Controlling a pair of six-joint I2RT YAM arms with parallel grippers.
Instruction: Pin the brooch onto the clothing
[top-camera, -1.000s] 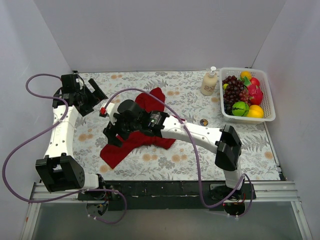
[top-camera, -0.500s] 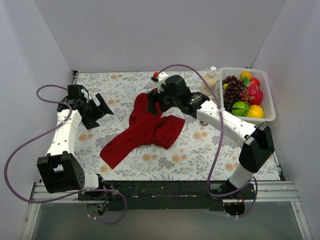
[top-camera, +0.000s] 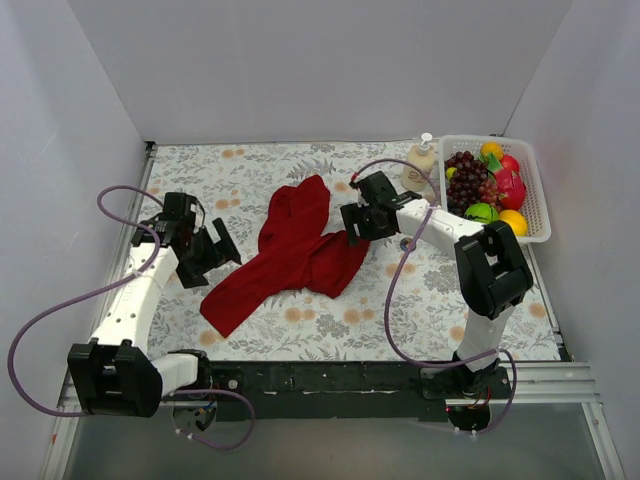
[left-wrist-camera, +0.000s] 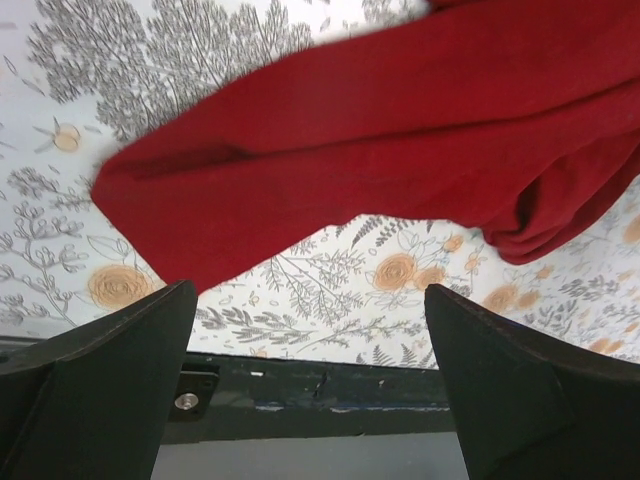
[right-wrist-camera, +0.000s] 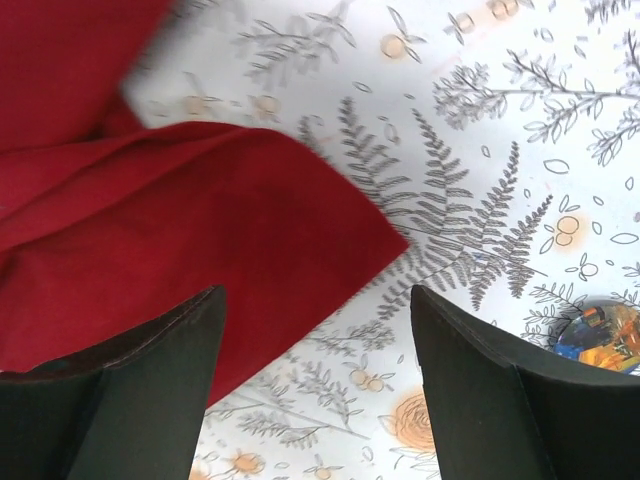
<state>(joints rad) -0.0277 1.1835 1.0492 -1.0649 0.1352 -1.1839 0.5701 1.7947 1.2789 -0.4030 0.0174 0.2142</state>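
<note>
The dark red short-sleeved T-shirt (top-camera: 300, 255) lies crumpled in the middle of the floral-patterned worktop (top-camera: 250, 170), one long fold running toward the near left and a bunched part on its right side. The left pincer (left-wrist-camera: 308, 290) sits just left of the shirt and faces it. Its two black fingers (left-wrist-camera: 110, 370) are spread wide with nothing between them, and in the left wrist view the red cloth lies beyond their tips. The right pincer (right-wrist-camera: 315, 290) hangs over the shirt's right edge, also spread and holding nothing. The cloth's corner reaches under its left-hand finger in the right wrist view, while bare worktop shows under the other. Whether either pincer touches the fabric cannot be told. The small round glossy brooch (right-wrist-camera: 600, 338), its face showing blue and orange, lies on the worktop to the right of the shirt, apart from the cloth and just beyond the right pincer. At the far right corner stands a white plastic basket (top-camera: 540, 190) filled with fruit, and a pale pump bottle (top-camera: 419, 165) stands just beside it.
</note>
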